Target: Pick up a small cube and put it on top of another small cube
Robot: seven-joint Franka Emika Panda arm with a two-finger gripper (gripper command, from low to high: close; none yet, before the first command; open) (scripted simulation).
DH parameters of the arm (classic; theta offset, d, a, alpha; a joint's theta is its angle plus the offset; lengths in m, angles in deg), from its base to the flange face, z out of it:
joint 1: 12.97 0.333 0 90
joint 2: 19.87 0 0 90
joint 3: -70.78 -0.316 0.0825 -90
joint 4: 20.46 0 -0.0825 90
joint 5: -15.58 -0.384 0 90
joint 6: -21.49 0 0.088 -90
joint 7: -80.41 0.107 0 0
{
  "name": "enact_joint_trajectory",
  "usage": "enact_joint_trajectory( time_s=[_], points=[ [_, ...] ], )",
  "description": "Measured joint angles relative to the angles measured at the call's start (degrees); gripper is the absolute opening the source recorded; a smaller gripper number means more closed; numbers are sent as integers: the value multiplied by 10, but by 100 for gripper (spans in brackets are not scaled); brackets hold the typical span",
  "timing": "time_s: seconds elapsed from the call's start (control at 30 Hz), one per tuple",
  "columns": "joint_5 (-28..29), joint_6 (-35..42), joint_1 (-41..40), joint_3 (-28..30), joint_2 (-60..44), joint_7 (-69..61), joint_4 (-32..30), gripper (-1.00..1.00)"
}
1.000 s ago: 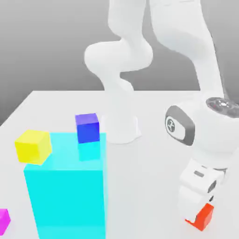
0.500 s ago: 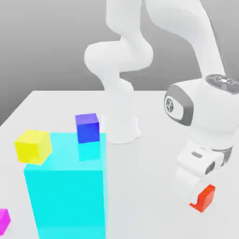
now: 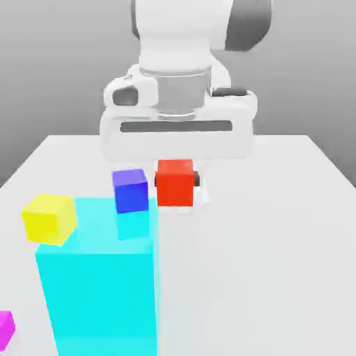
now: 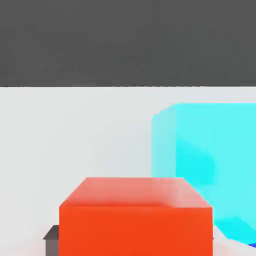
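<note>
The small red-orange cube hangs under the white hand, with my gripper shut on it. In the exterior view it sits just to the right of a small blue cube and at about the same height in the picture. The hand view has the red-orange cube close in front, with the big cyan block beyond it to one side. A small yellow cube rests at the exterior view's left, on top of the cyan block.
The tall cyan block stands at the front left of the white table in the exterior view. A small magenta cube lies at the far lower left edge. The arm's base stands behind the held cube.
The gripper closed on the red-orange cube at the exterior view's lower right, lifted it, and carried it left and back to beside the blue cube. The hand has turned square to the camera.
</note>
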Motion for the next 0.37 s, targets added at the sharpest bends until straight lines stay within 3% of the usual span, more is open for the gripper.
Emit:
enact_joint_trajectory(
  time_s=[0.1, 0.23, 0.27, 0.37],
  points=[
    [11, 51, -38, 8, 57, 45, -6, -100],
    [14, -15, -51, 11, 47, 56, -61, -100],
    [14, -29, -52, 11, 42, 56, -71, 100],
    [14, -29, -52, 11, 42, 56, -71, 100]
  ],
)
